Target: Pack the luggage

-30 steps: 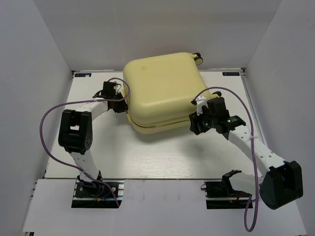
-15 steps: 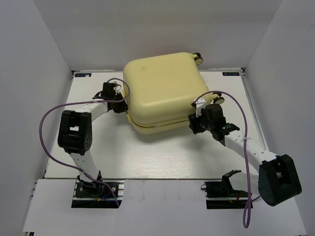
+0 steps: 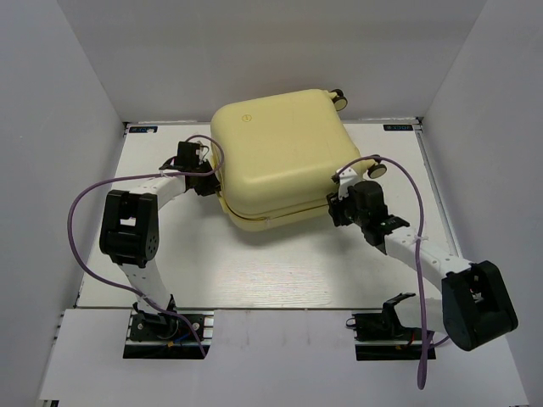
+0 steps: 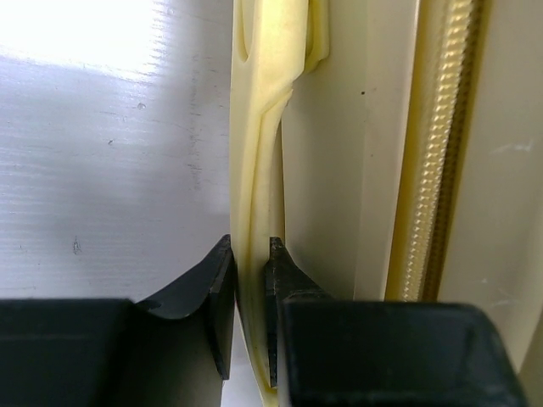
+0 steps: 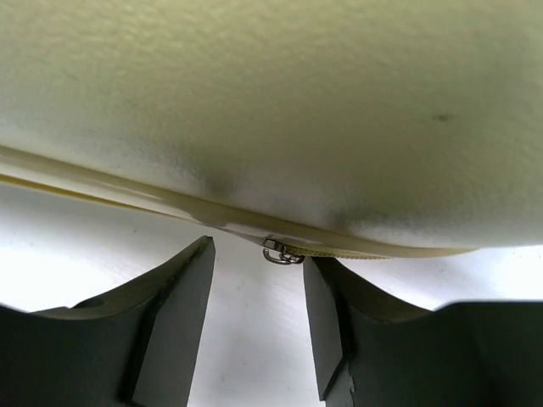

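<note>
Starting on the left: the left gripper point(image 3: 204, 180) sits at the left edge of the suitcase point(image 3: 284, 157). In its wrist view the fingers are nearly together, pinched on a thin pale yellow handle strip point(image 4: 257, 127) that runs along the shell beside the zipper teeth point(image 4: 450, 127). So that side is clamped on the handle, and I think it's bracing things.

The suitcase itself lies flat and shut on the white table point(image 3: 254, 271), toward the back middle, with a wheel point(image 3: 338, 97) poking out at the far corner.

Over on the right, the right gripper point(image 3: 337, 210) is at the near right corner of the suitcase, fingers spread and gripping nothing. Its wrist view shows the little metal zipper pull point(image 5: 282, 253) hanging off the seam, roughly level with the tips and closer to one finger than the other.

My guess is the step is grabbing that pull to run the zipper. To do it well I'd centre the gap on the ring first and close gently. Then drag along the seam rather than away from it, with the left side holding the suitcase so it can't slide.
</note>
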`<action>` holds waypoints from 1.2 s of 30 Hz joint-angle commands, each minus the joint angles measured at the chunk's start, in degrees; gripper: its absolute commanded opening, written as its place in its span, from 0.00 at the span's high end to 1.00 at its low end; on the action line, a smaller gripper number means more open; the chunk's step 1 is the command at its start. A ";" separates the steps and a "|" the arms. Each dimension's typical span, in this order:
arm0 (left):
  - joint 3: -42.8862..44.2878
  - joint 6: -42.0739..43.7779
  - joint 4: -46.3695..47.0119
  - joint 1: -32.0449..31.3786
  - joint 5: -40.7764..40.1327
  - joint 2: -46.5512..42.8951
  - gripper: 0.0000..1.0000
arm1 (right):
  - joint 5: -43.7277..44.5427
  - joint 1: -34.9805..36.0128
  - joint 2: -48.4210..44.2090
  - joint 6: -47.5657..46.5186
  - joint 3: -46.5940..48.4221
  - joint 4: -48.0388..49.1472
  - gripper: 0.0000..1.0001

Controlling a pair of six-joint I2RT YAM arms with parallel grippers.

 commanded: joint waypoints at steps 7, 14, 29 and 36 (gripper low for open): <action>-0.29 2.86 -8.65 -0.24 0.82 1.75 1.00 | 1.34 -1.49 0.56 7.00 0.22 14.36 0.76; -0.29 2.68 -8.92 0.29 -0.24 1.66 1.00 | 7.39 -1.49 0.47 11.66 -0.31 15.25 1.00; 6.47 5.40 -15.24 5.92 -5.42 5.96 1.00 | 19.64 -9.83 7.58 15.26 2.23 16.64 1.00; 11.92 9.62 -18.22 8.55 -1.56 11.93 1.00 | 5.05 -16.60 15.58 12.72 2.24 32.70 1.00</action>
